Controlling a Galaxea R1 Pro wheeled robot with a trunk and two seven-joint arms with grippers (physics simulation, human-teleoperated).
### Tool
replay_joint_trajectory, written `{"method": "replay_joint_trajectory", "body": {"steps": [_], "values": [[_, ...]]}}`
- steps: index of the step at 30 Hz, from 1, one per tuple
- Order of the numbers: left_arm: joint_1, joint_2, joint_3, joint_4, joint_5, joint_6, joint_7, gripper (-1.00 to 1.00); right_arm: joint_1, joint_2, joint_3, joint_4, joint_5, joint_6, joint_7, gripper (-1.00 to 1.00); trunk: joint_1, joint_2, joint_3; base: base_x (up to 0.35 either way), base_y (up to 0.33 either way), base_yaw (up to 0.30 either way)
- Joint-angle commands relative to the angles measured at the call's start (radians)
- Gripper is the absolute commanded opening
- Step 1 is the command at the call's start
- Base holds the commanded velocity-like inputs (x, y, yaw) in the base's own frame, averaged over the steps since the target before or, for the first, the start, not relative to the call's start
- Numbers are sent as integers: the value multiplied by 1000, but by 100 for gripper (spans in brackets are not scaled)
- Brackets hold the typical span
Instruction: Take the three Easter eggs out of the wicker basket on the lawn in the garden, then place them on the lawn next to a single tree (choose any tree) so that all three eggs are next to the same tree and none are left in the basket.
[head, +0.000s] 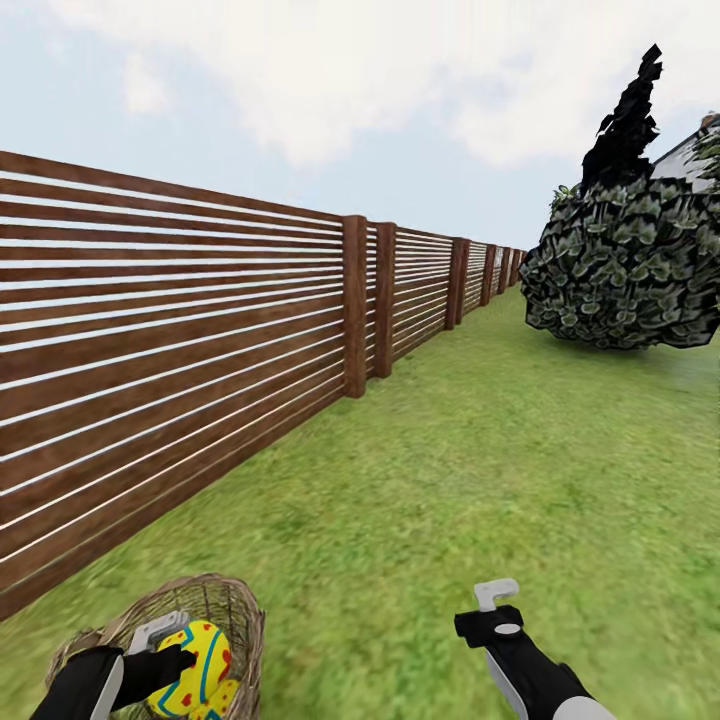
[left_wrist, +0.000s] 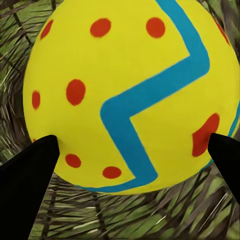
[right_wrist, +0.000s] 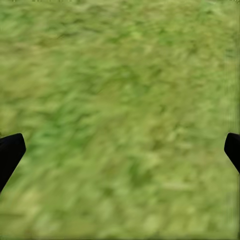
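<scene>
Nearest, at the lower left of the head view, the left hand (head: 172, 655) is seen over the mouth of the wicker basket (head: 235, 610), closed on an Easter egg (head: 200, 660). In the left wrist view the same egg (left_wrist: 130, 95) is shown between the two dark fingers (left_wrist: 30, 170), one pressed against each flank, with the basket weave (left_wrist: 125, 215) seen behind it and grass showing through the gaps. The egg is held at the level of the rim, its long axis roughly upright and leaning a little, the narrower end uppermost in the head view. Part of a second egg (head: 222, 697) is seen just below it inside the basket; which way that one points cannot be told.

The basket is standing upright on the lawn (head: 480, 470), near the foot of the fence.

At the lower right, the right hand (head: 497, 600) is held above bare grass, well apart from the basket. In the right wrist view its fingertips (right_wrist: 10, 152) are seen far apart at the picture's edges, spread wide with nothing between them but blurred lawn (right_wrist: 120, 120).

Farther off, a brown slatted fence (head: 180, 360) is seen running along the left side into the distance. At the far right a round, leafy bush (head: 625, 270) is seated on the grass, with a near-black conifer (head: 625, 125) rising behind it and a corner of a white house (head: 690, 150) beside that.
</scene>
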Motion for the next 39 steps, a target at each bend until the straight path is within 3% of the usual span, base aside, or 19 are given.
{"method": "replay_joint_trajectory", "body": {"steps": [1,12,21,39], "values": [[-1,-1,4,-1,-10,4,-9,-100,0,0,4,-2,7,8,-5,100,-4,7,2,-4,0,0],[-1,-2,4,-3,-8,3,-9,-100,0,1,5,-1,9,8,-4,100,-46,84,37,-8,0,0],[-1,-2,3,2,-8,2,-9,-100,0,3,6,0,9,8,-4,100,-81,147,65,-283,0,0],[-1,-2,4,-3,-7,2,-9,-100,0,9,6,0,12,8,-4,100,-150,273,121,-7,-4,0]]}}
